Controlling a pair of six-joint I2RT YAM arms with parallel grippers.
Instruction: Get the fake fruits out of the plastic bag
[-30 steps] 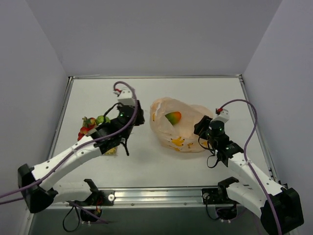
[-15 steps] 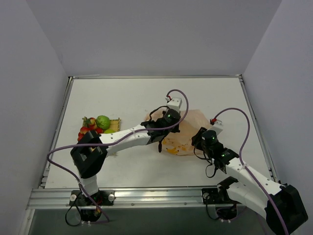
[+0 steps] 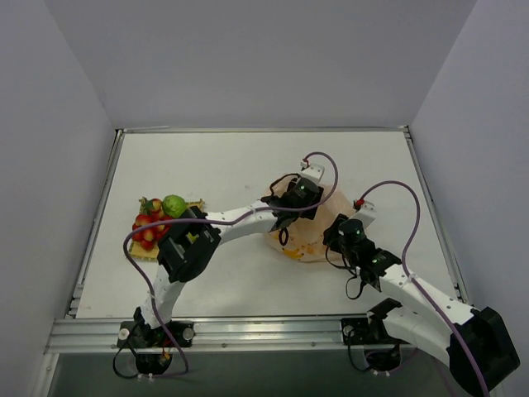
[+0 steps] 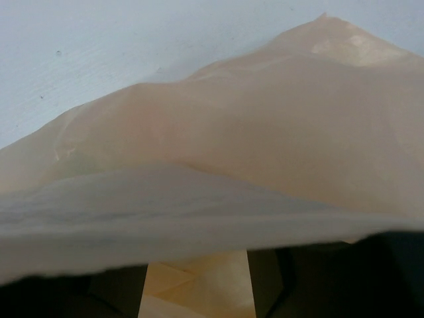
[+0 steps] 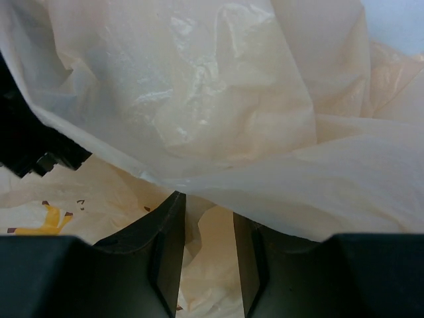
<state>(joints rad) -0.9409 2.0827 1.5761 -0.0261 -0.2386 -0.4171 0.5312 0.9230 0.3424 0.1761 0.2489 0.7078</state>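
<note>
The peach-orange plastic bag (image 3: 316, 241) lies crumpled right of the table's middle. My left gripper (image 3: 308, 205) is stretched over its left part; in the left wrist view the bag's film (image 4: 265, 152) fills most of the frame and drapes over my left gripper (image 4: 197, 281), whose jaws stand apart. My right gripper (image 3: 335, 231) is at the bag's right edge; in the right wrist view (image 5: 209, 225) it is shut on a bunch of the bag's film (image 5: 218, 99). A yellow-green pear (image 3: 173, 204) and a red berry bunch (image 3: 149, 228) lie at the left. The mango-like fruit is hidden.
The pear and berries rest on a square yellow woven mat (image 3: 197, 204) near the table's left side. The white table (image 3: 248, 161) is ringed by a metal frame and grey walls. My left arm's forearm spans from the mat to the bag.
My left gripper has moved from just left of the bag down onto it, leaving the pear on the mat. The mango seen in the bag's mouth is now covered. The bag has flattened.
</note>
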